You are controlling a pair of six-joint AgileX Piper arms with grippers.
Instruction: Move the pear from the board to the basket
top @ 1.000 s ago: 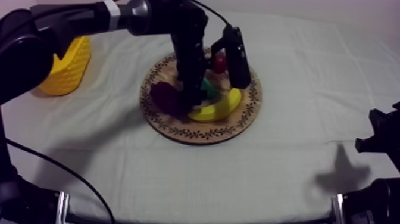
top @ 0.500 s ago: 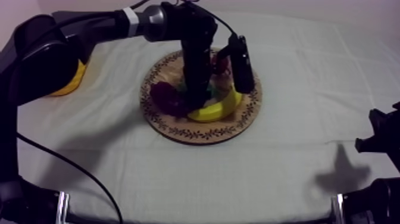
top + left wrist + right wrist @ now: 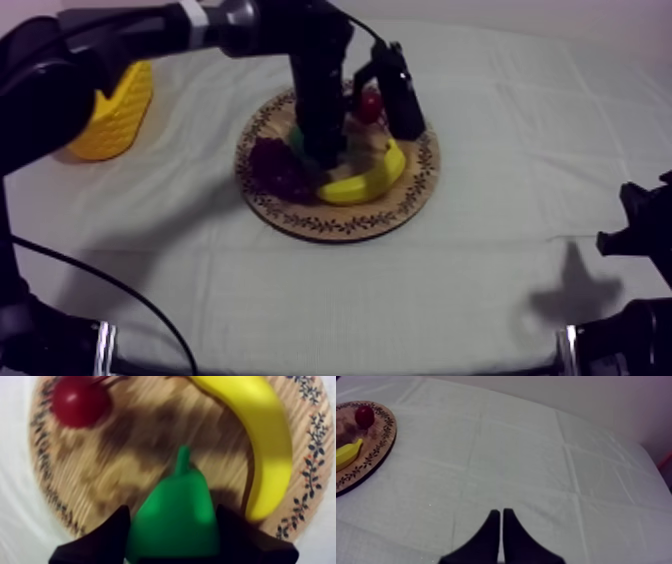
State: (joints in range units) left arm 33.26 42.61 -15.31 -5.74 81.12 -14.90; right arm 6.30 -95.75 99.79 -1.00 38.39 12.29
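Note:
A green pear [image 3: 175,511] sits stem-forward between the two black fingers [image 3: 100,536] of my left gripper [image 3: 172,526], which is shut on it just over the round wooden board [image 3: 135,451]. In the top view my left gripper [image 3: 322,155] points down over the board's middle [image 3: 400,205], between the grapes [image 3: 275,165] and the banana [image 3: 365,180]. The yellow basket [image 3: 115,110] stands at the far left, apart from the board. My right gripper [image 3: 501,513] is shut on nothing, a narrow wedge over bare cloth, low at the right edge [image 3: 640,230].
A small red fruit [image 3: 371,104] lies at the board's far side, also near the banana [image 3: 260,441] in the left wrist view [image 3: 80,401]. My left arm spans from the upper left across the basket's top. Open cloth lies in front of the board.
My left arm swung toward the right half a second ago and has come back left, uncovering the basket again. The gripper stays over the board's middle. The right arm has not moved.

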